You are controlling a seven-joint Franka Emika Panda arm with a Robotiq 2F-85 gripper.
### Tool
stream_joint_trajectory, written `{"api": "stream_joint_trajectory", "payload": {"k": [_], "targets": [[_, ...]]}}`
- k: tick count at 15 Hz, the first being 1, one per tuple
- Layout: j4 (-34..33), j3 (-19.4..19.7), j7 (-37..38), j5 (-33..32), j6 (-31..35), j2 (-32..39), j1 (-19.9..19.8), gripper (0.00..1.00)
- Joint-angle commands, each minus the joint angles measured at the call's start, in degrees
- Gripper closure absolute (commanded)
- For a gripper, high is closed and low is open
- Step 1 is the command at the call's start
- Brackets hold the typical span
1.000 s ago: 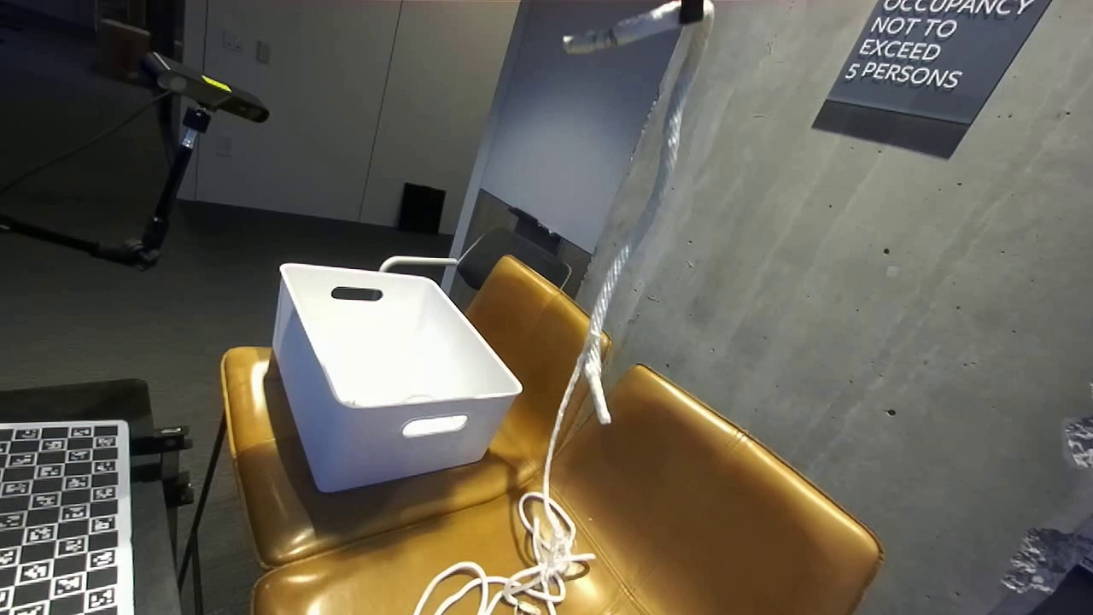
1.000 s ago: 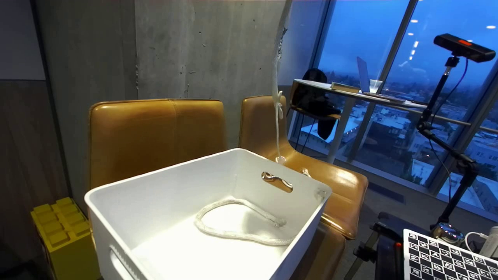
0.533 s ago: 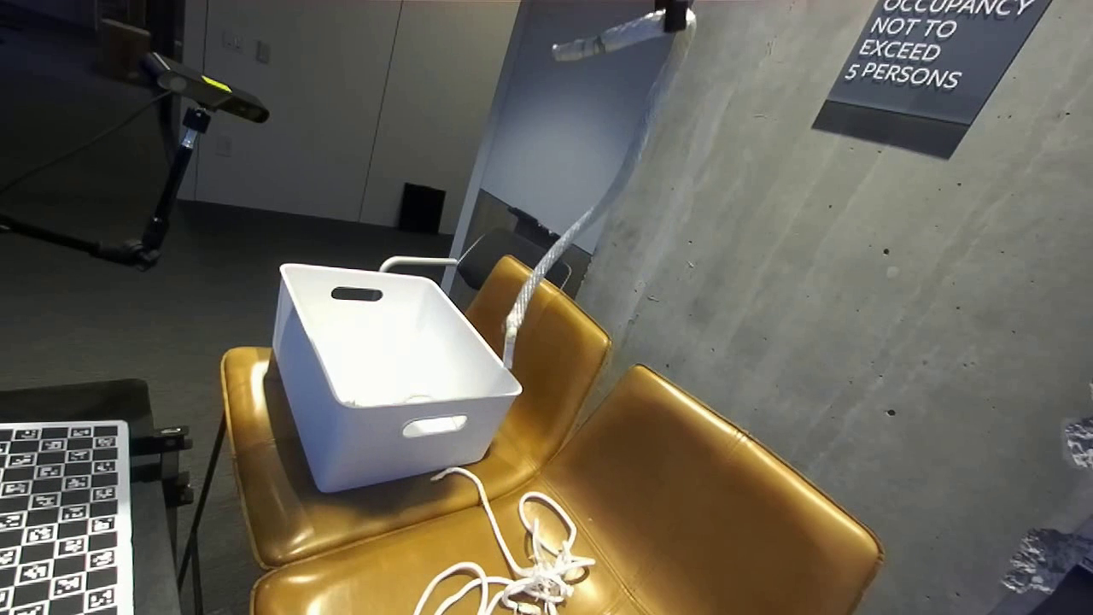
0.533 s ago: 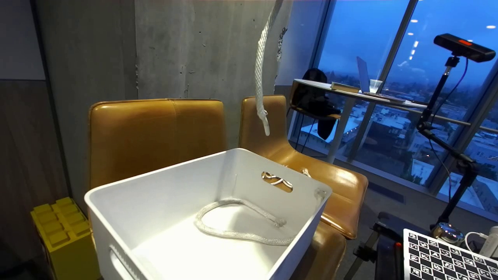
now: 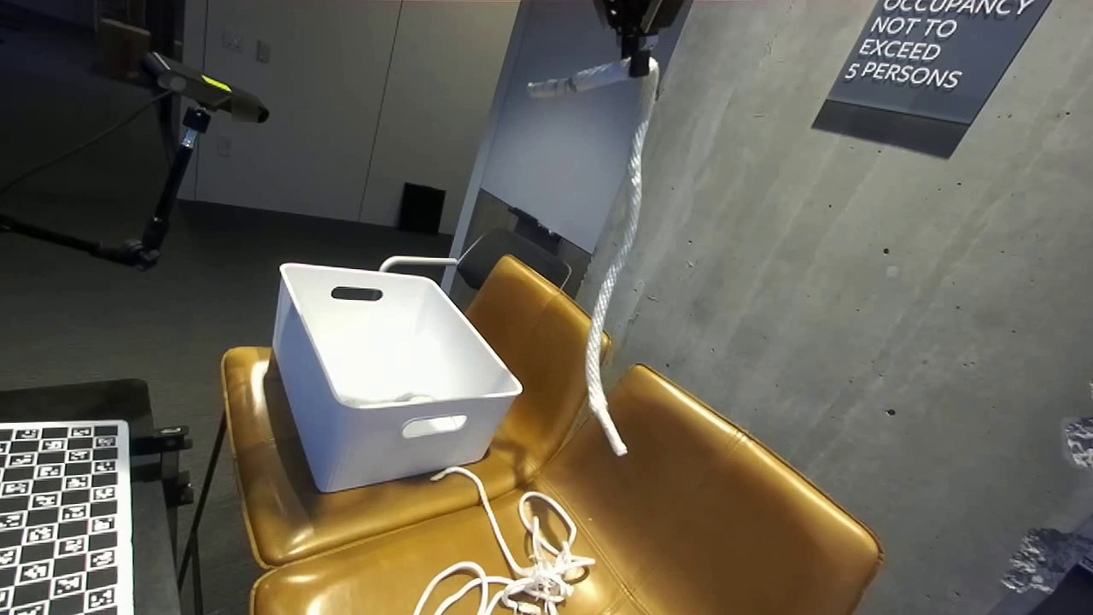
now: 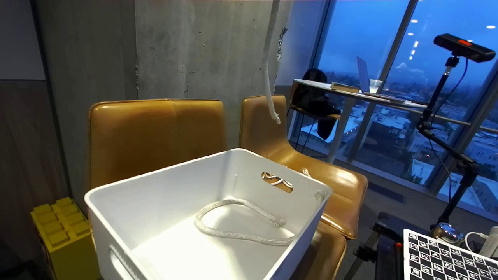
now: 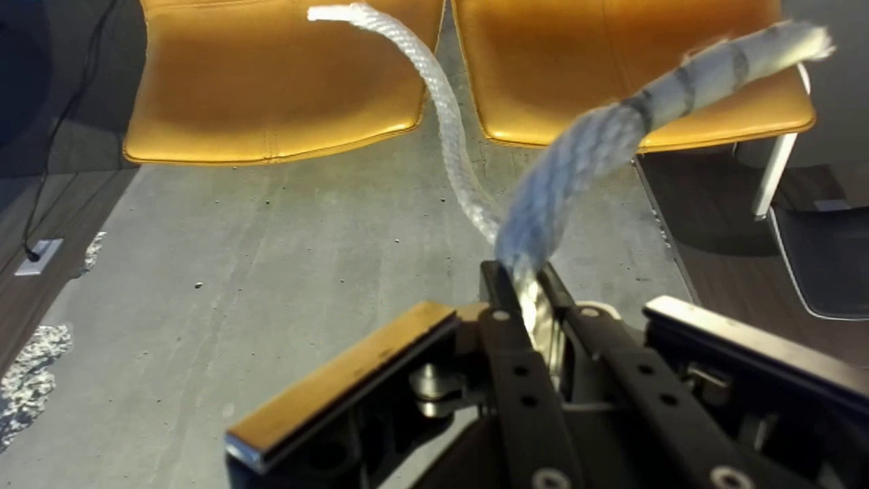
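Note:
My gripper [image 7: 527, 288] is shut on a thick white braided rope [image 7: 445, 115], pinching it near its taped end, which sticks out to one side. In an exterior view the gripper [image 5: 635, 61] shows at the top edge, and the rope [image 5: 634, 192] hangs down from it to a free lower end above the chairs. The rope [image 6: 267, 58] also dangles beyond the white bin [image 6: 175, 198] in an exterior view where the gripper is out of frame. Inside that bin lies another white rope [image 6: 249, 235], curved in a loop. A thin white cord [image 5: 555, 564] lies tangled on a chair seat.
The bin stands on a tan chair [image 5: 256, 478], with a second tan chair [image 5: 726, 487] beside it. Behind them rises a concrete wall [image 5: 854, 299]. A camera on a stand [image 5: 205, 90], a checkered board [image 5: 64, 512] and a yellow block [image 6: 70, 241] are around.
My gripper has come down and toward the bin's side in an exterior view. The thin cord, earlier caught on the hanging rope, has dropped onto the chair. The rope swung toward the bin, then back.

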State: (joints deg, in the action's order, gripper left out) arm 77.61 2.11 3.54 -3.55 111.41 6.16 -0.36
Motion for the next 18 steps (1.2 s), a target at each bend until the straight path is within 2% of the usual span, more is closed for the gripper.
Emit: {"api": "stream_joint_trajectory", "payload": {"k": [1,4,9,10,11,13,18], "targets": [[-0.35,-2.02,3.57,-3.44,-0.11,-1.02,3.19,0.97],[2.01,-3.42,5.76,-5.1,0.55,-1.76,5.61,0.97],[14.99,-5.56,8.47,-6.02,3.83,-6.22,8.98,0.97],[17.32,-5.77,9.0,-6.16,4.46,-6.79,9.39,0.86],[19.86,-5.86,9.36,-5.99,5.24,-7.38,9.56,0.62],[24.51,-6.82,9.87,-6.16,6.87,-8.39,8.68,0.6],[33.61,-4.82,7.46,-5.6,10.89,-10.29,5.32,0.27]]}}
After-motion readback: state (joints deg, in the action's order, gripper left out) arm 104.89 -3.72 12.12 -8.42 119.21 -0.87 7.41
